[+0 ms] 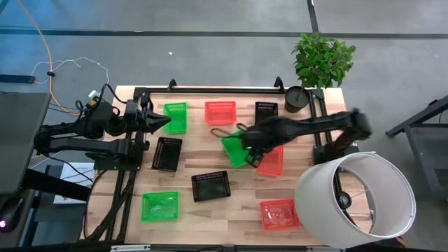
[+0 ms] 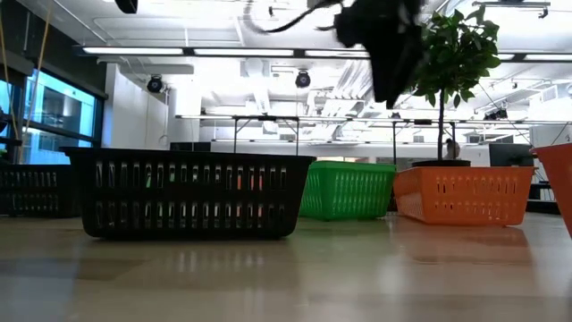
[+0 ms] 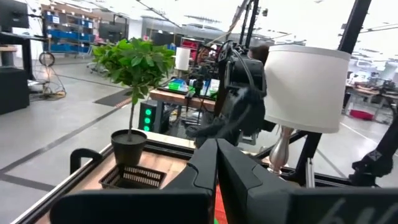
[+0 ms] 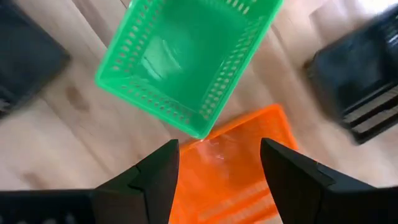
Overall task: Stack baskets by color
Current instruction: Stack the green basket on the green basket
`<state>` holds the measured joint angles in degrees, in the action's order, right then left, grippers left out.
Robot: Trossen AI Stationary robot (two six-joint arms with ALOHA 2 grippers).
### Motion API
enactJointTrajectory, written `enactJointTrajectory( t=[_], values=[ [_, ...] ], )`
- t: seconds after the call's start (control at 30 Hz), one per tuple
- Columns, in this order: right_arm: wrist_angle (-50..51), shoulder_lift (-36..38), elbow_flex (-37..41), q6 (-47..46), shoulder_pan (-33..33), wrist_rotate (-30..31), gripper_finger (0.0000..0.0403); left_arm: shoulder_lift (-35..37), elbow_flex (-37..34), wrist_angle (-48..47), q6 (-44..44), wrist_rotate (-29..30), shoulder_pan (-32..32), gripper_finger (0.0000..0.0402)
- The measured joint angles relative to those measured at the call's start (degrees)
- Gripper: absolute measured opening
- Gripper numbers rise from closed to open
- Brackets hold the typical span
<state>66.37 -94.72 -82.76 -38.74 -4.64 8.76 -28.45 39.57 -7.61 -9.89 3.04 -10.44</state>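
Your right arm covers part of the green basket in the high view, and the low view shows only a dark blur of that arm. Your right gripper hangs with fingers spread and nothing between them, above the spot where that green basket's corner overlaps the red basket. Bare wood lies beside the green basket, toward the black basket. Your left gripper waits clenched by the table's edge, well apart from the green basket.
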Motion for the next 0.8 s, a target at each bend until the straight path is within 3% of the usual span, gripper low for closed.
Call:
enactJointTrajectory(
  t=[0.23,0.4,0.6,0.8],
  values=[
    [-27.12,21.50,24.31,-7.27,-0.39,0.39,0.0213,0.00,0.00,-0.10,1.07,0.22,-0.02,0.0001],
    [-53.11,31.87,37.99,-0.39,-0.39,5.22,0.0213,0.00,0.00,-0.16,1.10,0.37,-0.02,0.0001],
    [-80.16,35.85,50.16,9.64,0.24,7.76,0.0213,0.00,0.00,-0.13,1.11,1.76,-0.02,0.0001],
    [-88.15,35.98,52.35,20.50,0.59,1.96,0.0213,0.00,0.00,-0.38,1.31,2.13,-0.05,0.0001]
  ],
)
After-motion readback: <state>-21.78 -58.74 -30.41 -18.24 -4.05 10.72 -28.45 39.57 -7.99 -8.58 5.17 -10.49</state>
